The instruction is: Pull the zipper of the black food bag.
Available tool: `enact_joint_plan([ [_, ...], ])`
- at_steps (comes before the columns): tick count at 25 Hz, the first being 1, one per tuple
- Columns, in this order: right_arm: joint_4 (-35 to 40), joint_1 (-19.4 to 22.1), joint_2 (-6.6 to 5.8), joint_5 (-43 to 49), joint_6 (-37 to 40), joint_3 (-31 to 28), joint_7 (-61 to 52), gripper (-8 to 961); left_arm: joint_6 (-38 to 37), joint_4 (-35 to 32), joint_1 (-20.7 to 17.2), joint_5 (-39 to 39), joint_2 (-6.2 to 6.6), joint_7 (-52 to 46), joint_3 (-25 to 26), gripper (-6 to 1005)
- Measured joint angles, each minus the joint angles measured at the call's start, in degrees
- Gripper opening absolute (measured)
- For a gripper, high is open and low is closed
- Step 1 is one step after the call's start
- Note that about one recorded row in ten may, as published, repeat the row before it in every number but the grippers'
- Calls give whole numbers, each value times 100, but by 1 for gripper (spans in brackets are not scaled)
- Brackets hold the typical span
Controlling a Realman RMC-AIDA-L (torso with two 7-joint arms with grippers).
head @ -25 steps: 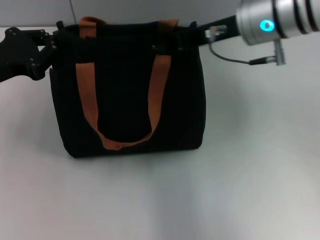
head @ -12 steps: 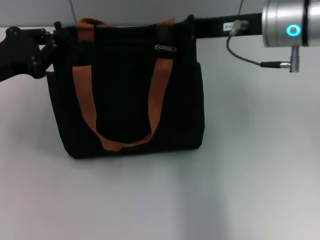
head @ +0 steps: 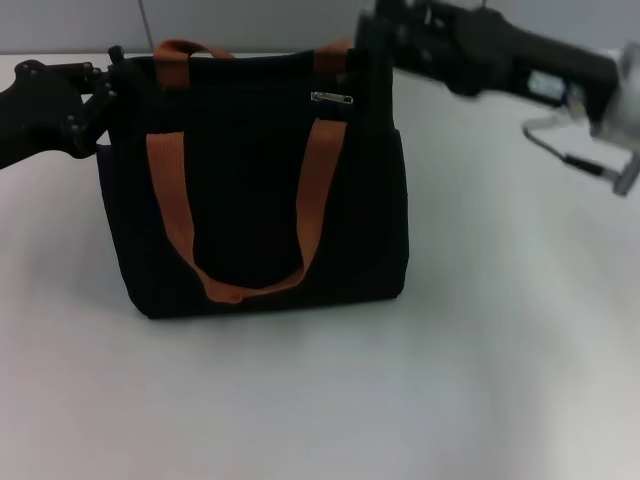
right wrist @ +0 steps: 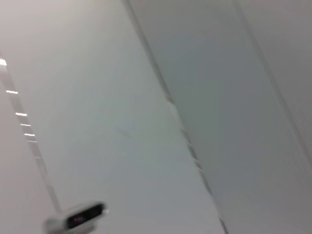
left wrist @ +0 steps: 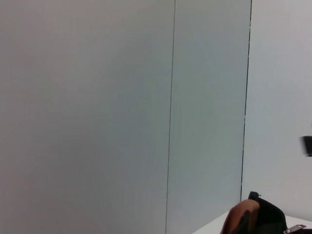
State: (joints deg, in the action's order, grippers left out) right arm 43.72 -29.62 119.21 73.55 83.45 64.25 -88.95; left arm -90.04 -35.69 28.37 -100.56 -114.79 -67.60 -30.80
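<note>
A white table lies below both grippers; a grey panelled wall rises behind them, seams running vertically.

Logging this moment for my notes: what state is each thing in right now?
Black food bag: upright on the table, front strap hanging down.
Zipper: silver tab lying flat near the top edge, not gripped.
Left gripper: at the bag's top left corner.
Right gripper: above the top right corner.

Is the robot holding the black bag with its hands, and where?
The left hand is at the black food bag's top left corner, seemingly holding it. The right hand is near the top right corner; its grip cannot be told.
</note>
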Motion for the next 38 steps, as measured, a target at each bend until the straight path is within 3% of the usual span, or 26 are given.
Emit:
enact_joint_plan([
  [5, -1112, 122, -41, -45, 1250, -315, 1906, 581, 96, 2, 11, -4, -8, -89, 5, 39],
  [8, -1290, 384, -97, 185, 1696, -306, 2560, 700, 125, 2, 3, -7, -9, -167, 4, 35],
  [16, -1318, 593, -114, 1028, 1712, -376, 2822, 759, 75, -11, -61, -26, -8, -481, 52, 78],
  [18, -1322, 576, -89, 1103, 1641, -376, 2891, 760, 15, -51, -79, -68, 67, -676, 27, 115],
  [19, -1335, 561, -72, 1132, 1563, -366, 2954, 761, -136, -106, -131, -113, 207, -943, 4, 145],
  [20, -1335, 561, -72, 1132, 1563, -366, 2954, 762, -136, -106, -131, -113, 207, -943, 4, 176],
  [26, -1341, 524, -46, 1238, 1178, -304, 2982, 767, -843, -172, -309, -129, 815, -1653, 59, 380],
  [29, -1380, 473, -28, 1311, 1082, -301, 3045, 770, -913, -259, -387, -105, 901, -1786, 92, 494],
  [33, -1411, 456, -23, 1311, 1053, -300, 3074, 773, -1169, -278, -445, -71, 787, -1596, 360, 684],
  [34, -1421, 456, -22, 1311, 1045, -298, 3090, 774, -1586, -254, -451, -73, 649, -1231, 403, 731],
  [35, -1436, 454, -20, 1311, 1043, -298, 3108, 775, -1586, -254, -451, -73, 649, -1231, 403, 744],
  [38, -1485, 432, -15, 1311, 1041, -287, 3152, 777, -2214, -243, -438, -131, 409, -567, 305, 783],
])
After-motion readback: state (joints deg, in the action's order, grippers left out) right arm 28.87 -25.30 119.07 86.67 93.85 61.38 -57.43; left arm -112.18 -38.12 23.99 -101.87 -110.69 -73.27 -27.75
